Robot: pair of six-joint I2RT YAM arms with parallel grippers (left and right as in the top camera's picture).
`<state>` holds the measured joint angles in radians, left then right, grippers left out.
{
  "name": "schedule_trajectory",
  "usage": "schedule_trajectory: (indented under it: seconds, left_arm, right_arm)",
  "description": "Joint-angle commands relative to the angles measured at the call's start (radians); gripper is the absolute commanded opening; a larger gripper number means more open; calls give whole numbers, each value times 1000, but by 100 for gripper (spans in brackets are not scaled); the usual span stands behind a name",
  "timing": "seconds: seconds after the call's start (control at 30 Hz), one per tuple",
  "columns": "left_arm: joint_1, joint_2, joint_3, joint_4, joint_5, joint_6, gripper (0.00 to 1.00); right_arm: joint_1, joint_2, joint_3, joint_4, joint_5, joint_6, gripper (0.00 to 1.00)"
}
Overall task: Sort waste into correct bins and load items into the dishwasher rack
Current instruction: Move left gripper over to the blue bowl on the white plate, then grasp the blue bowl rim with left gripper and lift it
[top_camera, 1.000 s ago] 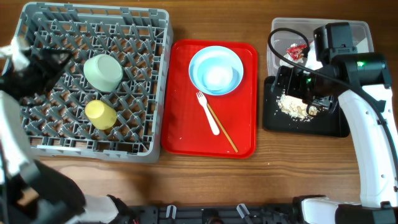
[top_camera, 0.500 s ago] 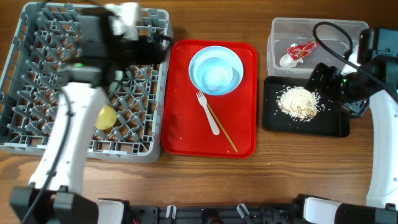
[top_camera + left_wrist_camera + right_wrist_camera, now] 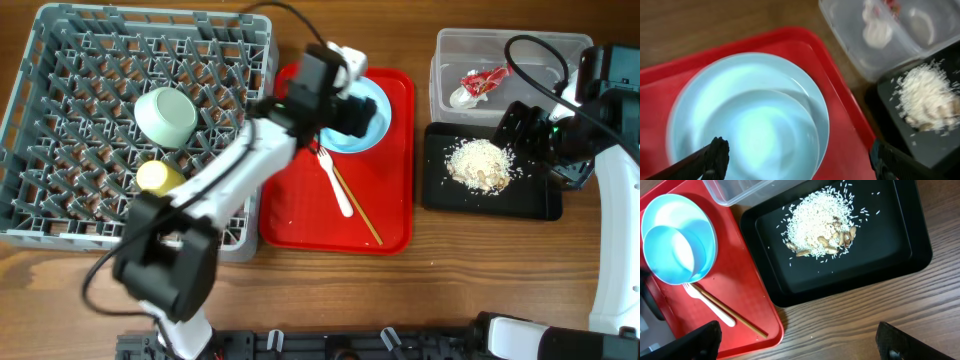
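Bowl on red tray, wood-grain table.
Left gripper spread wide above it; right gripper also spread, near food scraps; wrapper print unreadable.

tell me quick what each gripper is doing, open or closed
Left gripper: open, holding nothing, over the blue bowl.
Right gripper: open, holding nothing, by the black tray.

we see a flat red tray resting on a brown wooden tabletop; its rim looks raised, though the close view is blurred.
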<state>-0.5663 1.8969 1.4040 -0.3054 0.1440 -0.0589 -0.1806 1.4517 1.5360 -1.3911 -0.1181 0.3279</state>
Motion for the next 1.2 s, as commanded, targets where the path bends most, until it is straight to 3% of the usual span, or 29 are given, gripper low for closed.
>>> schedule_trajectory:
  seconds: [0.0, 0.2, 0.4, 0.6, 0.93, 1.17]
  left_arm:
    - [-42, 88, 10, 37, -101, 30, 89]
    - [-49, 170, 10, 27, -225, 29, 74]
    - [-32, 176, 10, -16, -232, 29, 52]
    - [-43, 177, 9, -39, -231, 28, 43]
    - [-62, 226, 7, -40, -232, 29, 38]
    - [-62, 222, 10, -2, -232, 29, 4]
  right_arm:
    - [-4, -19, 17, -3, 14, -14, 100]
    - [-4, -19, 16, -6, 14, -37, 100]
    - [-4, -19, 16, -8, 14, -38, 100]
    - [-4, -19, 16, -8, 14, -39, 100]
    - [-4, -19, 16, -9, 14, -40, 100]
    - [-4, -19, 16, -10, 14, -40, 100]
